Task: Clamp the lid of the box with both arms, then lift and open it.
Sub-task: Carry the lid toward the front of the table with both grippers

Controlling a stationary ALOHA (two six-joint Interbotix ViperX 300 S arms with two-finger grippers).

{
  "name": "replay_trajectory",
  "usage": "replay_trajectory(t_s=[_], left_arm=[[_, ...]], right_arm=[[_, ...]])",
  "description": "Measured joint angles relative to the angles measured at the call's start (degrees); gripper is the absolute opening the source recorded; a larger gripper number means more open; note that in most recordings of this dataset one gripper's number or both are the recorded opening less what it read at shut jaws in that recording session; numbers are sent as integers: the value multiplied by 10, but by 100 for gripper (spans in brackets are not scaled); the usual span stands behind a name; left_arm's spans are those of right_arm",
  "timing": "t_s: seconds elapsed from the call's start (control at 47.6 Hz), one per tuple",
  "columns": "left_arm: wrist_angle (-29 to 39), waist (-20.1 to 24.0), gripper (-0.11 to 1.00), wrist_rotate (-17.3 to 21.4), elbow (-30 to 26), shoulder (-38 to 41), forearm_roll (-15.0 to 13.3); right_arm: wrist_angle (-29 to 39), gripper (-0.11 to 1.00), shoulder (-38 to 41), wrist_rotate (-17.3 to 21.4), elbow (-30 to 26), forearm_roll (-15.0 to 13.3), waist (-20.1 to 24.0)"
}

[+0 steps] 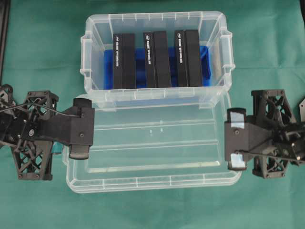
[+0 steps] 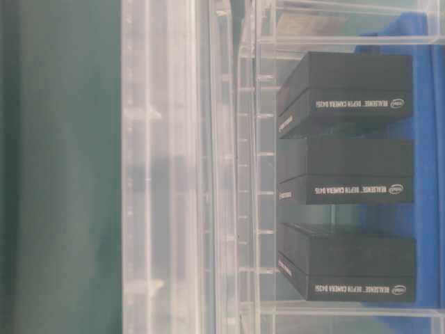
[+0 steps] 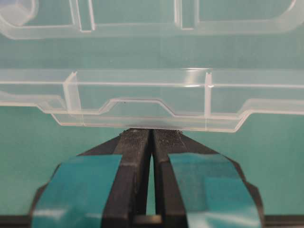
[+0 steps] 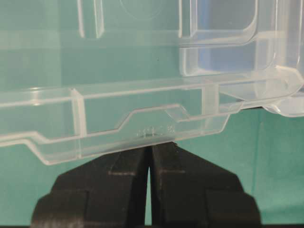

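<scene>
"RealSense Depth Camera D435", black slabs (image 2: 348, 170)

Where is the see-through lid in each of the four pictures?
Overhead: the lid fills the lower middle, between both grippers, below the box.
Table-level: the lid is the tall clear band left of centre.
Left wrist: the lid edge runs across the middle, just above the left gripper.
Right wrist: the lid edge slants across the middle, above the right gripper.
Shared landmark: the green table cover.
</scene>
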Motion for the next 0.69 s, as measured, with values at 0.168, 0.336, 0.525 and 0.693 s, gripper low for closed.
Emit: replay_trajectory(t_s=[0.168,0.336,0.525,0.693], left_arm=[[0,-4,1,-10,0,0,0],[0,-7,1,-11,1,1,0],[-9,-10,1,-11,1,4,0],[-27,-11,1,-11,20,26,0]], right_arm=[[0,0,4,6,0,-2,5],[0,0,11,6,0,-2,6],[0,0,26,12,0,-1,11],[-10,0,46,32,5,-1,13]])
